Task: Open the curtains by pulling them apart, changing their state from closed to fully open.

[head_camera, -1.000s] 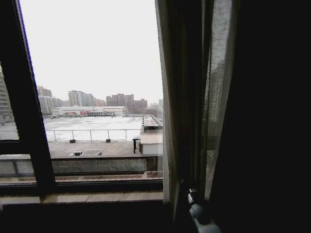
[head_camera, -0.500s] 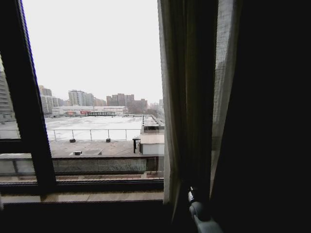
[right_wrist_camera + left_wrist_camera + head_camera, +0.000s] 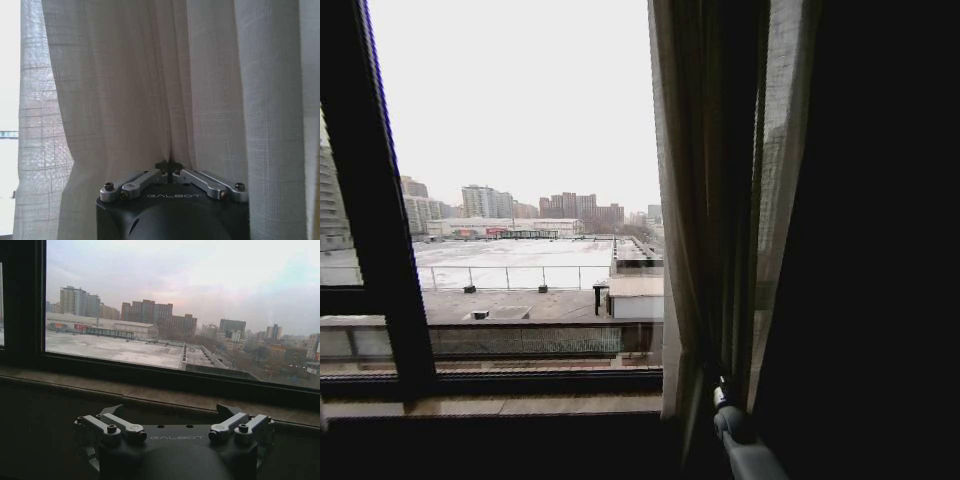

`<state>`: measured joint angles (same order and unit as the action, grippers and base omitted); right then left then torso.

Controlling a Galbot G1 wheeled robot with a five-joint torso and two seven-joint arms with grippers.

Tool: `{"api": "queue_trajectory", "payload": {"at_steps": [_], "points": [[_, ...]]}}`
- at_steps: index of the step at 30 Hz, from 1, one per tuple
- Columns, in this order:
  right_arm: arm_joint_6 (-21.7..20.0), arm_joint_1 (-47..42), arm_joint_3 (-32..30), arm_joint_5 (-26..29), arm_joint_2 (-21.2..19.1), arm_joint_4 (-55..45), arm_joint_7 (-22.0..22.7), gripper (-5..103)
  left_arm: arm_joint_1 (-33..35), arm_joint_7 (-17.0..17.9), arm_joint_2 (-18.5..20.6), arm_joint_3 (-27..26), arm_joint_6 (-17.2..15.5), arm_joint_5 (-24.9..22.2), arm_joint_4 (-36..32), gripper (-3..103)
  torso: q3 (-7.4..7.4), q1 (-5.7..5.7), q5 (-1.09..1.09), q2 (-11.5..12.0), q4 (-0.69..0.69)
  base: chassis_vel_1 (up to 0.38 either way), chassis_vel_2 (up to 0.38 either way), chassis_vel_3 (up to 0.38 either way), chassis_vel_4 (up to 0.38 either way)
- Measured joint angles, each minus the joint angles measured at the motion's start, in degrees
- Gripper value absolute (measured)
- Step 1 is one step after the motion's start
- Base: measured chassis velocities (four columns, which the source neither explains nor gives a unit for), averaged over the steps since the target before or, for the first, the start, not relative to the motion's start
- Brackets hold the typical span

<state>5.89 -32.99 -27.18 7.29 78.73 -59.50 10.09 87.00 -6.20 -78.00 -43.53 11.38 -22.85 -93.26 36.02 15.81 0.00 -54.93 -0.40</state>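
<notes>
A sheer white curtain [image 3: 705, 200] hangs bunched in long pleats at the right of the window in the head view, its free edge beside bare glass. My right arm reaches up into its lower folds, where the right gripper [image 3: 721, 393] sits. The right wrist view shows this right gripper [image 3: 169, 169] shut on a pinched fold of the curtain [image 3: 125, 100]. In the left wrist view my left gripper [image 3: 172, 414] is open, holds nothing and faces the window sill [image 3: 150, 395].
A black window frame bar [image 3: 380, 230] stands at the left, with a stone sill [image 3: 520, 405] along the bottom. Darkness covers the right side beyond the sheer panel. Rooftops and city buildings lie beyond the glass.
The right gripper has carried the curtain's fold a little to the right, and the panel's free edge has shifted right, baring slightly more glass.
</notes>
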Motion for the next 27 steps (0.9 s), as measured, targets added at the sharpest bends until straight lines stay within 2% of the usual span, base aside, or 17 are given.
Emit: {"api": "queue_trajectory", "payload": {"at_steps": [14,20,27], "points": [[2.8,6.6,-3.7,-0.3,0.0,10.7,2.3,0,0.4,0.0,-0.5,-0.2,0.0,0.6,-0.6,100,0.0,0.0,0.0,0.0,0.02,0.0,0.0,0.0,0.0],[4.6,9.1,-4.1,-0.4,0.0,16.4,5.5,0,0.8,0.0,-0.6,-0.8,0.0,0.6,-0.9,100,0.0,0.0,-0.01,0.0,0.02,0.0,0.0,0.0,0.0],[6.0,10.0,-4.4,-0.3,0.0,18.8,7.2,0,1.0,0.0,-0.8,-0.9,0.0,0.6,-1.0,100,0.0,0.0,0.0,0.0,0.01,0.0,0.0,0.0,0.0]]}}
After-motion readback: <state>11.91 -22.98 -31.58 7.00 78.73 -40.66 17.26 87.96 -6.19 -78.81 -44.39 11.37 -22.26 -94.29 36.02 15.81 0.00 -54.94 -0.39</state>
